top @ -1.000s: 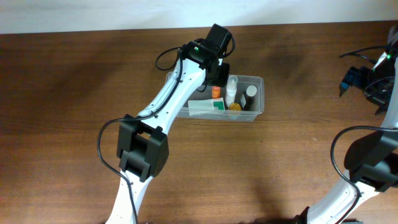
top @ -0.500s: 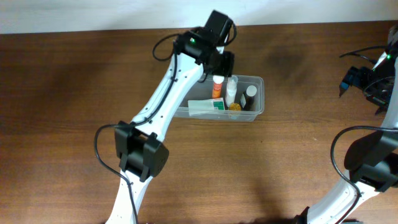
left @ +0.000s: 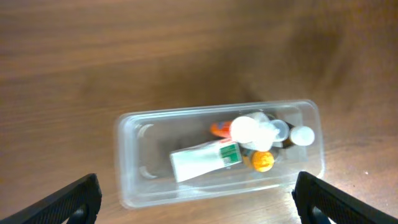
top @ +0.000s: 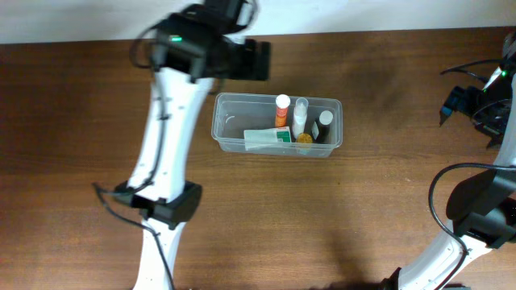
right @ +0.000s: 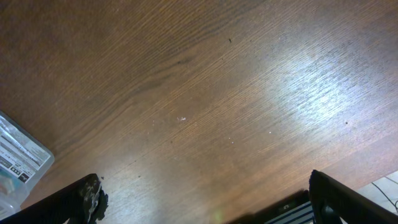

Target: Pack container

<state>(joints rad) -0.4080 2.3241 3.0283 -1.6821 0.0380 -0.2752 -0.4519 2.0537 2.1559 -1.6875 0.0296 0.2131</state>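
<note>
Fingers [left: 71, 199] of the left gripper [left: 198, 202] stood wide apart and held nothing. In the left wrist view we saw them at the two lower corners, with the container [left: 140, 155] lying beyond and between them. Fingers [right: 90, 199] of the right gripper [right: 217, 202] were likewise spread and empty, over the bare wooden tabletop [right: 205, 93] and well apart from the container.

We found the container, a clear rectangular tub with rounded corners, resting on the tabletop near the middle of the overhead view, its long side running left to right. Inside it we counted:
- a white-and-green box [top: 268, 138] lying flat along the near wall;
- an orange bottle [top: 281, 109] with a white cap;
- a clear bottle [top: 300, 117] just beside it;
- a dark bottle [top: 324, 125] towards the right end;
- a small orange-capped item [top: 304, 138] at the box's end.

In the overhead view the left gripper sat beyond the container's far left corner. The left arm [top: 165, 121] appeared blurred. At the lower left of the right wrist view we noted a clear printed item [right: 18, 155] that we could not identify.
</note>
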